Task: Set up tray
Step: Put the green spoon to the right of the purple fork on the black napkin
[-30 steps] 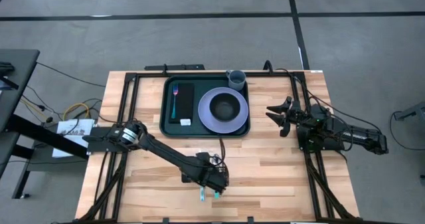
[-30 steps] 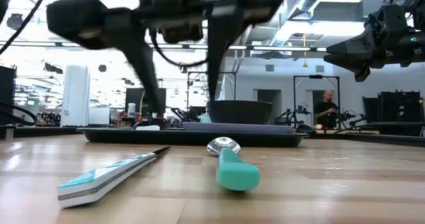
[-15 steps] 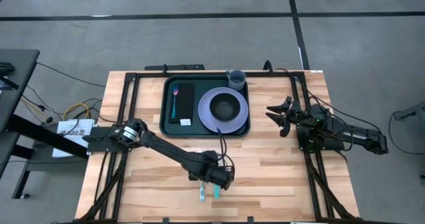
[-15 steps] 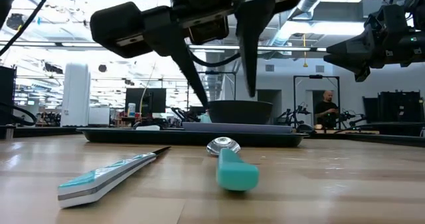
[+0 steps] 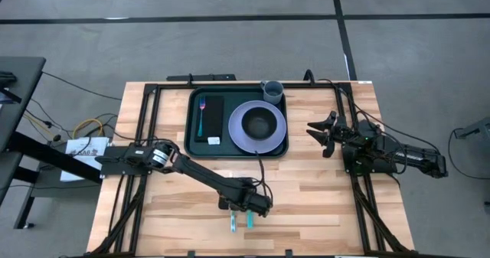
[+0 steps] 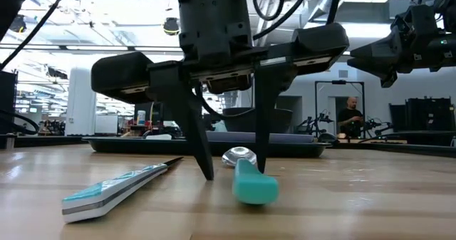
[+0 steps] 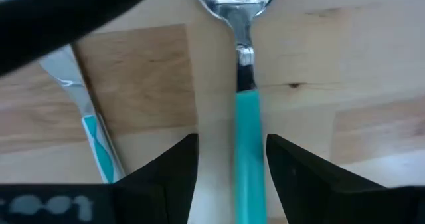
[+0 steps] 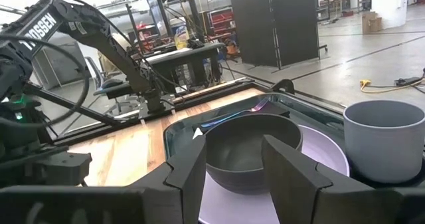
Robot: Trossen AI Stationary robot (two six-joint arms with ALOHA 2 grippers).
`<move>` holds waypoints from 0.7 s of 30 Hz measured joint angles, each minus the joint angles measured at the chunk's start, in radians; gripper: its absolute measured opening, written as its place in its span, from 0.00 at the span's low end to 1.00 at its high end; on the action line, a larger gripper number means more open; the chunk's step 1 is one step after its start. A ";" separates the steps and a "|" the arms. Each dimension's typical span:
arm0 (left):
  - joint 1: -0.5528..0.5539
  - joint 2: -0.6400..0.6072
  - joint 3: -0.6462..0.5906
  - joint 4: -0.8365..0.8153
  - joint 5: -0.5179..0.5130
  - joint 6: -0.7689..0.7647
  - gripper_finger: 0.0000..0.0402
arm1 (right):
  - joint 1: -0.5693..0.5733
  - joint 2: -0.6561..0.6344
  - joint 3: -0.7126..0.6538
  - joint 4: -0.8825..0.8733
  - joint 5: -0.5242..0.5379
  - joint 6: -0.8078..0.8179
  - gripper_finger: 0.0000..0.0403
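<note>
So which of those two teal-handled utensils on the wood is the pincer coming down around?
The spoon. The left pincer stands open with one finger on either side of its handle, while the knife lies beside it, outside the fingers.

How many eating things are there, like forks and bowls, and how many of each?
Fork: 1
Knife: 1
Spoon: 1
Bowl: 1
Plate: 1
Cup: 1
Tray: 1
Total: 7

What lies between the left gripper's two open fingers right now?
The teal-handled metal spoon on the wooden table; the left gripper straddles its handle, clearest in the left wrist view.
</note>
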 joint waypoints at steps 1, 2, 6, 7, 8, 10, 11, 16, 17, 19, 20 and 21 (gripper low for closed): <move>0.000 0.006 0.002 0.005 0.010 0.003 0.43 | 0.000 0.000 0.000 0.001 0.000 0.000 0.34; 0.001 0.009 0.004 0.005 0.022 0.004 0.43 | 0.000 0.000 0.000 0.001 0.000 0.000 0.34; 0.002 0.030 0.005 0.008 0.043 0.011 0.43 | 0.000 0.000 0.000 0.001 0.000 0.000 0.34; 0.002 0.031 0.005 0.008 0.047 0.012 0.43 | 0.000 0.000 0.000 0.001 0.000 0.000 0.34; 0.002 0.031 0.005 0.008 0.052 0.013 0.43 | 0.000 0.000 0.000 0.001 0.000 0.000 0.34; 0.002 0.032 0.004 0.007 0.049 0.014 0.42 | 0.000 0.000 0.000 0.001 0.000 0.000 0.34; 0.002 0.032 0.004 0.006 0.045 0.014 0.40 | 0.000 0.000 0.000 0.001 0.000 0.000 0.34; 0.001 0.034 0.008 -0.008 0.045 0.014 0.23 | 0.000 0.000 0.000 0.001 0.000 0.000 0.34; 0.001 0.034 0.008 -0.010 0.044 0.015 0.19 | 0.000 0.000 0.000 0.001 0.000 0.000 0.34; 0.001 0.034 0.008 -0.012 0.041 0.016 0.11 | 0.000 0.000 0.000 0.002 0.000 0.000 0.34; 0.001 0.034 0.009 -0.006 0.041 0.018 0.08 | 0.000 0.000 0.000 0.002 0.000 0.000 0.34; 0.001 0.034 0.010 0.003 0.042 0.022 0.08 | 0.000 0.000 0.000 0.002 0.000 0.000 0.34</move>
